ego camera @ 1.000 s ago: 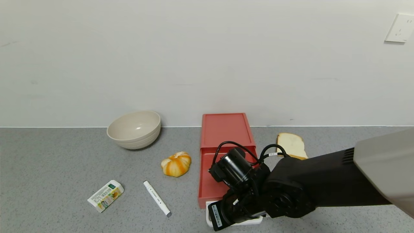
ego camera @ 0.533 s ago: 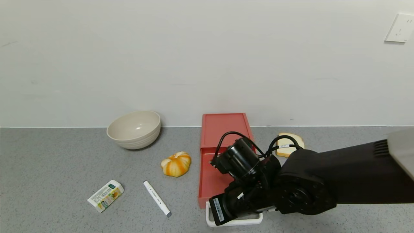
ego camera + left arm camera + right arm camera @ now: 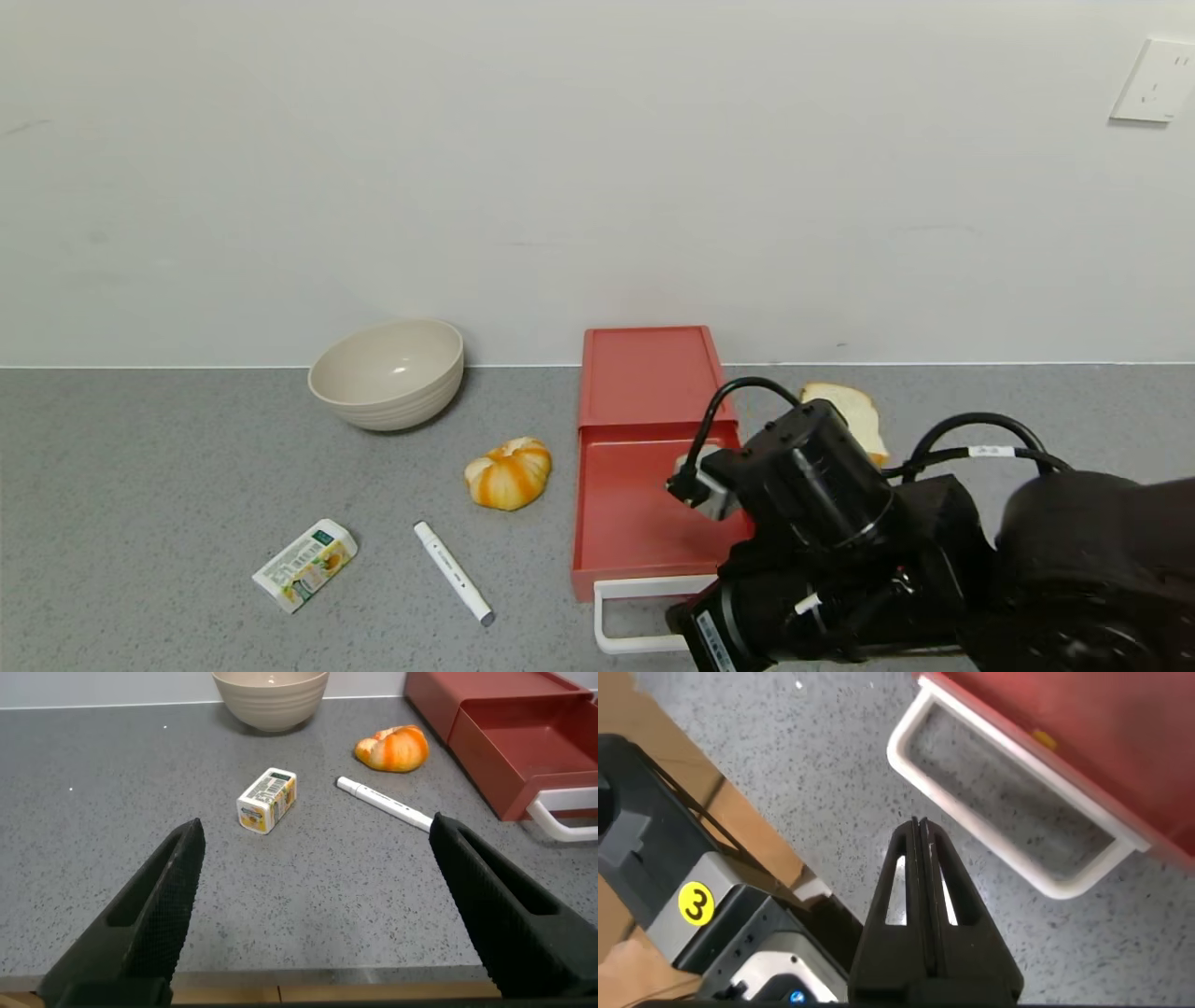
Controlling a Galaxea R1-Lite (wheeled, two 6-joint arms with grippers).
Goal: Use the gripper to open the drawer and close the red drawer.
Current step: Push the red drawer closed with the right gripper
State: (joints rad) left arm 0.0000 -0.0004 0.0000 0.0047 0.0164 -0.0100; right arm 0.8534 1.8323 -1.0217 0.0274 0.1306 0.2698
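Observation:
The salmon-red drawer box stands at the back of the counter. Its drawer is pulled out toward me, and the white loop handle lies free at the front. My right arm's wrist hangs over the drawer's right front corner. In the right wrist view the right gripper is shut and empty, just off the handle, above the counter's front edge. My left gripper is open and empty, high over the counter's front edge, far from the drawer.
A beige bowl stands at the back left. An orange pumpkin-shaped bun, a white marker and a small carton lie left of the drawer. A bread slice lies to its right, partly behind my arm.
My right arm has moved up and right, off the white handle that it covered before. The handle's left part now shows free. The drawer stays pulled out.

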